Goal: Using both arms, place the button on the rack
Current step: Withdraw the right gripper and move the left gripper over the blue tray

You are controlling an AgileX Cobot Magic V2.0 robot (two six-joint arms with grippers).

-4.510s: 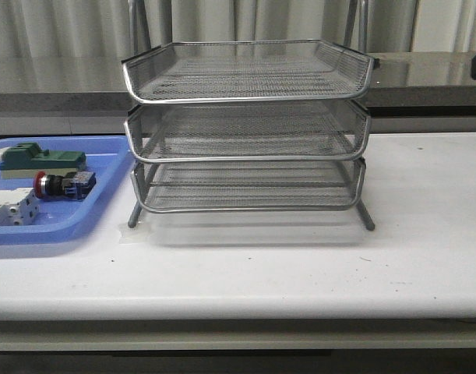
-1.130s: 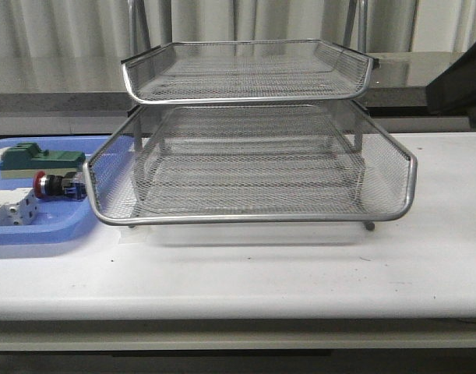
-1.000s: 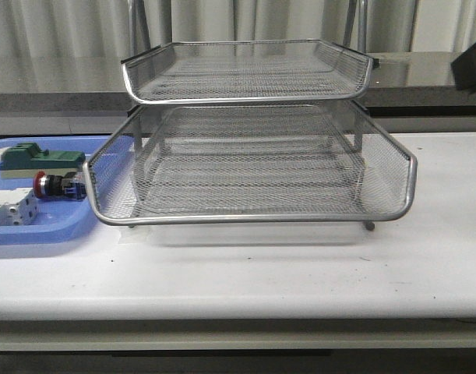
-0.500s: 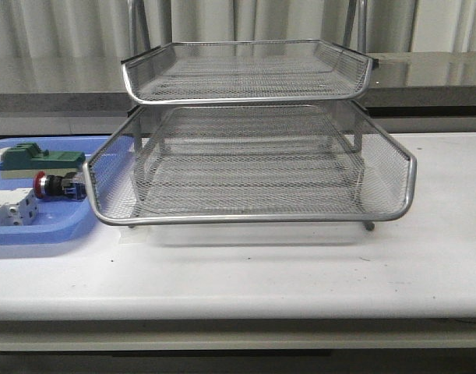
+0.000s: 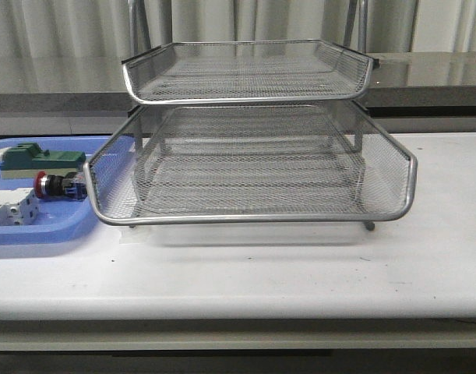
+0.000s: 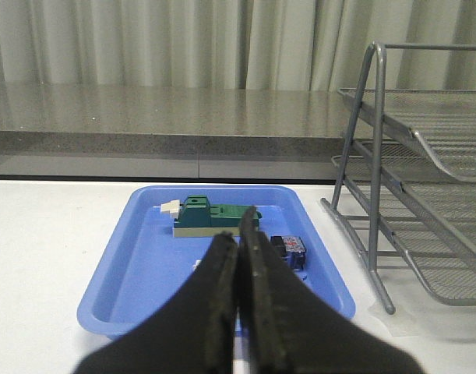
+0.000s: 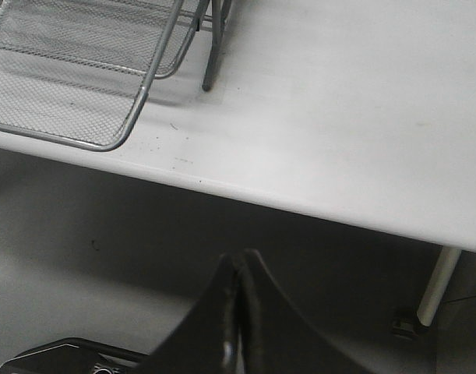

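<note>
The button [image 5: 60, 185], red cap, black body, blue rear block, lies in the blue tray [image 5: 43, 230] at the left; in the left wrist view only its blue end [image 6: 289, 251] shows beside my fingers. The silver wire rack [image 5: 249, 70] stands mid-table with its middle tier [image 5: 253, 214] pulled out toward the front. My left gripper [image 6: 239, 226] is shut and empty, hovering in front of the tray. My right gripper [image 7: 239, 261] is shut and empty, off the table's front edge, above table level. Neither arm shows in the front view.
A green block [image 5: 39, 160] and a white terminal block [image 5: 12, 209] also lie in the blue tray. The pulled-out tier's corner [image 7: 105, 144] reaches close to the table's front edge [image 7: 300, 206]. A grey counter and curtains stand behind.
The middle tier, pushed in at first, now stands pulled out. A dark arm at the right edge earlier has left the front view. Button unmoved.
</note>
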